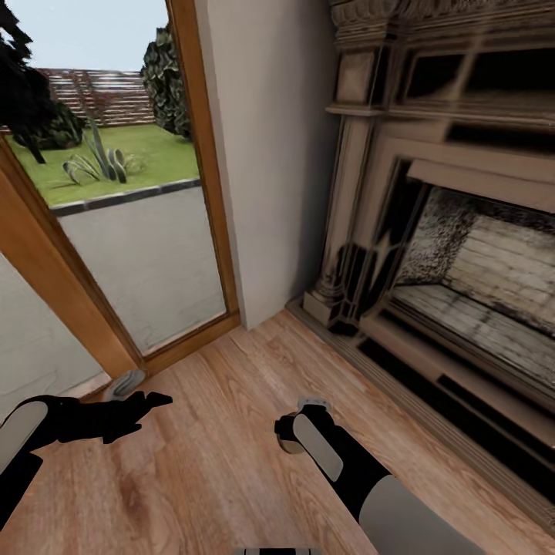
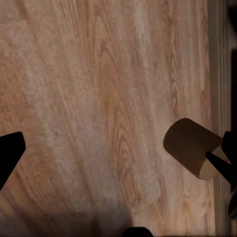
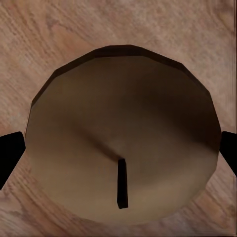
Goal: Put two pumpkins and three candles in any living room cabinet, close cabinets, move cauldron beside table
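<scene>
Closest to the lens, a stubby beige-tan candle with a short dark wick (image 3: 123, 148) sat end-on between the two black fingers of the right pincer (image 1: 307, 410), over the light wood plank floor (image 1: 231, 462). The fingers stood at its flanks, touching or nearly so; whether they truly pinched it I could not tell. The same candle (image 2: 190, 153) showed from the side above the planks, just beyond one finger of the left pincer (image 2: 118, 158). That pincer was spread wide and carried nothing, and it hovered low by the foot of the orange-brown wooden frame (image 1: 54, 277) of the glass garden door (image 1: 131, 231). To the right rose the ornate dark fireplace with its brick-lined hearth (image 1: 462, 270). Judged from this, the task was at an early stage. One candle was at the right pincer, not yet inside a cabinet, so the carrying, stowing and closing were all left for it. How things stood with the other two candles, the pumpkins and the cauldron could not be judged from this corner of the room.
</scene>
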You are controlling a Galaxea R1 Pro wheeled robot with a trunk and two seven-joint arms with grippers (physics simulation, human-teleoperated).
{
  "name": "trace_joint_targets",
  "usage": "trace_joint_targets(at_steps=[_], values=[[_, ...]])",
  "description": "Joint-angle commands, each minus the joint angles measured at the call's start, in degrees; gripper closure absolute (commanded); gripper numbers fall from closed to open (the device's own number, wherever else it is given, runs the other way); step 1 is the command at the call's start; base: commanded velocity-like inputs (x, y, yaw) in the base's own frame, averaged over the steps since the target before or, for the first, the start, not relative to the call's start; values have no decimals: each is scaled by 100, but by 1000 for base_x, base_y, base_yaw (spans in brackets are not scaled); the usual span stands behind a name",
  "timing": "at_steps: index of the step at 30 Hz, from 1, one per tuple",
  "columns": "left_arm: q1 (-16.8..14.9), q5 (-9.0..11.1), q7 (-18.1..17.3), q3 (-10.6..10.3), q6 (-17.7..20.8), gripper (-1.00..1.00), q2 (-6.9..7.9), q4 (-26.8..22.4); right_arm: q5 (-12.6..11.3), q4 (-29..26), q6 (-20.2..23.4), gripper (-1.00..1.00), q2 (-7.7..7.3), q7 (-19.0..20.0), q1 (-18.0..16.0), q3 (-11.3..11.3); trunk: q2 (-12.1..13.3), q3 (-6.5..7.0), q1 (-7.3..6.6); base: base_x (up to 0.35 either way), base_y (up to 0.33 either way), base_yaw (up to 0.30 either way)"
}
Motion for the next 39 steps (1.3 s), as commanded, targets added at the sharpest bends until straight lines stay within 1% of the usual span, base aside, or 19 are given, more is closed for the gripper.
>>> trace_joint_targets(at_steps=[1, 5, 8, 13, 39], values=[[-2, 59, 60, -4, -3, -100, 5, -6, -43, -4, 6, 100, 0, -47, -7, 18, -2, -5, -1, 0, 0, -280], [-1, 59, 60, -4, -3, -100, 5, -6, -56, -4, 6, 100, -8, -50, -7, 17, -2, -5, -1, 0, 0, -280], [-1, 59, 60, -4, -3, -100, 5, -6, -166, -4, 6, 100, -18, -54, -7, 22, -2, -5, -1, 0, 0, -280], [0, 59, 60, -4, -3, -100, 5, -6, -231, -4, 6, 100, -23, -55, -7, 24, -2, -5, -1, 0, 0, -281], [2, 59, 60, -5, -3, -100, 5, -6, -249, -4, 15, 100, 1, -105, -7, 23, -2, -5, -1, 0, 0, -281]])
